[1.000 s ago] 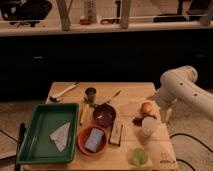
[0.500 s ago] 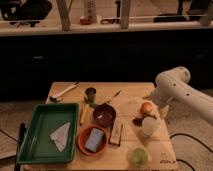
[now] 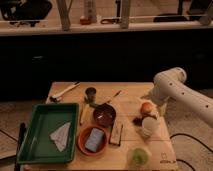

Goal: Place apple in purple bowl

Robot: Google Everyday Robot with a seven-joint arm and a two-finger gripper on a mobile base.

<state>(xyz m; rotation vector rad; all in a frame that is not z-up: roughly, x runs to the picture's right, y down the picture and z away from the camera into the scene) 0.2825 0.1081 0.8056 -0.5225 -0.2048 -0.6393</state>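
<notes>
- The hand sits at the end of the white robot arm, low over the right side of the worktop. It is just to the right of the apple, and it is open and not touching the fruit.
- The small round orange-red apple rests on the light wooden worktop, outside any bowl.
- The dark purple-maroon round purple bowl stands near the middle of the worktop, left of the apple and apart from it. Its inside is dark.
- A white rounded object stands just in front of the apple, with a small dark thing at its left side.
- A round orange bowl sits in front of the purple bowl and holds a blue-grey flat item.
- A tan rectangular block lies just right of the orange bowl.
- A green rectangular plastic tray fills the left side of the worktop, with a white folded sheet in it.
- A round yellow-green translucent thing sits near the front right edge.
- A small dark cup stands behind the purple bowl, and a white utensil lies at the back left corner.
</notes>
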